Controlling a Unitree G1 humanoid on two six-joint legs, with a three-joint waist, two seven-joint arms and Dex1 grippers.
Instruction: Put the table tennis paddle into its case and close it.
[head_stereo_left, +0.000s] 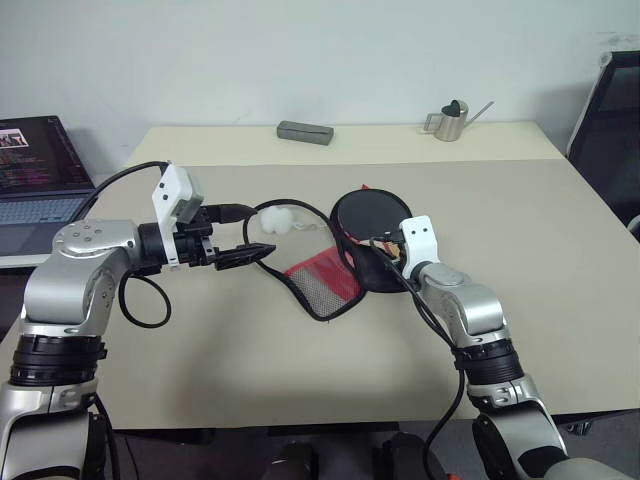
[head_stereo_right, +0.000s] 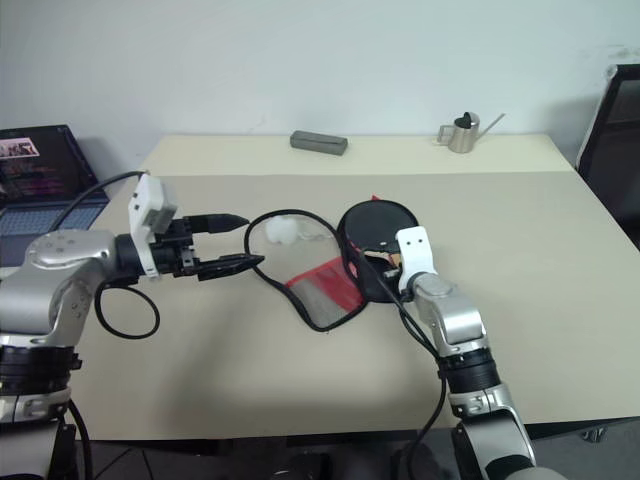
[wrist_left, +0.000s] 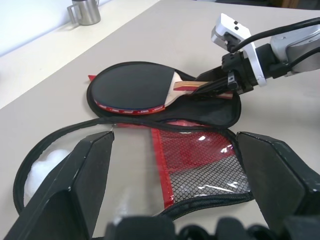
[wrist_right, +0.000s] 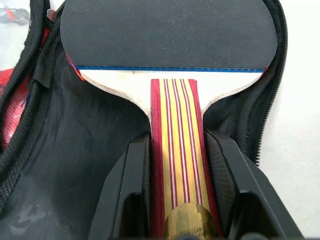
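where wrist view closes in, right gripper (wrist_right: 174, 190) clamps paddle handle (wrist_right: 179, 155).

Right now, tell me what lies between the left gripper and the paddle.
The case's opened flap, red with black mesh, lies flat between the left gripper and the paddle, seen plainly in the left wrist view.

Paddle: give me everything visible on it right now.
The paddle is a flat bat with a round black rubber face, a thin blue line at the rubber's base, red edge, pale wood shoulder and a light wooden handle with red stripes. It lies face up inside the open case, head away from the robot. The right gripper is shut on its handle.
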